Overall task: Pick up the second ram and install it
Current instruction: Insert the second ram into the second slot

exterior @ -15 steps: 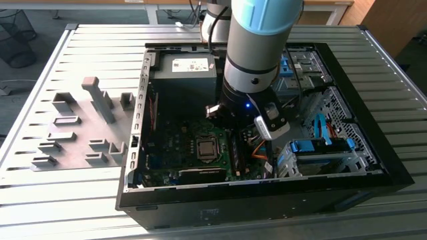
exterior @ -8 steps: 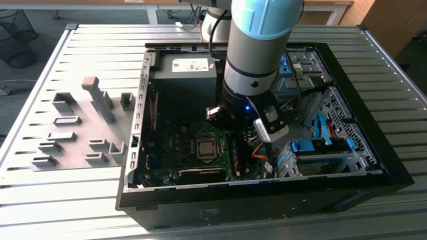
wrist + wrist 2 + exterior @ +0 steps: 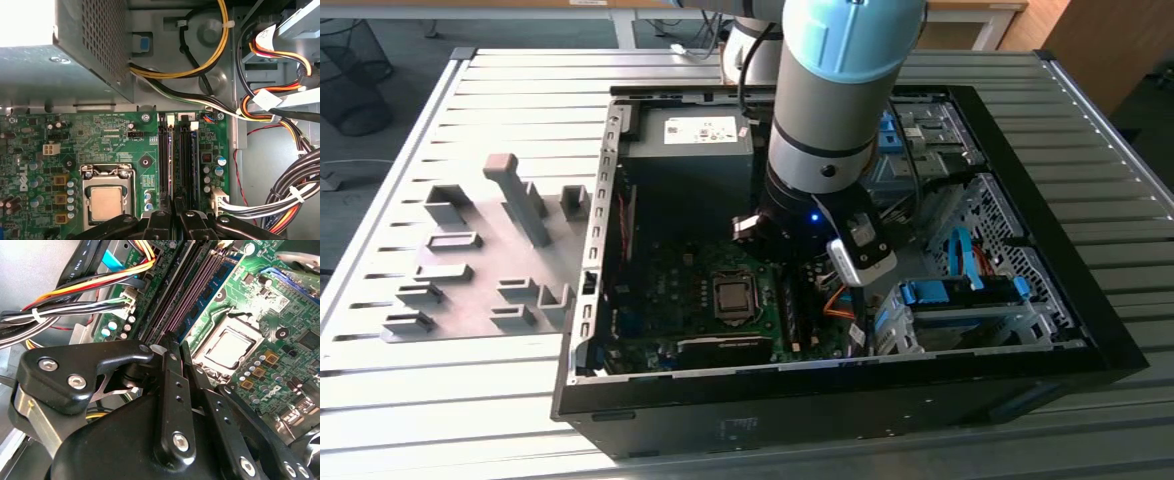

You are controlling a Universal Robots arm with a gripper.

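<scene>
One robot arm [image 3: 834,100] reaches straight down into one open computer case [image 3: 1067,300] lying on its side on a ribbed metal worktop [image 3: 454,400]. In the first wrist view, one green motherboard [image 3: 100,135] carries one square processor [image 3: 106,200] and four long black memory sockets [image 3: 186,155], set in two pairs. The second ram [image 3: 172,155] stands on edge in the first pair, a thin blue-green strip running the length of its socket. The tool [image 3: 175,212] sits right at the near end of that strip, its two black fingers [image 3: 170,370] pressed almost together with only a sliver between them; whether they pinch the stick's edge cannot be told. One bundle of orange, yellow, black and white cables [image 3: 280,115] runs beside the sockets. On the exterior view's left, beside the case, lies one grey tray [image 3: 467,290] with raised blocks. One grey power supply [image 3: 687,150] fills the case's far corner. Beyond the worktop stands a black wire bin [image 3: 354,95] on the floor.
</scene>
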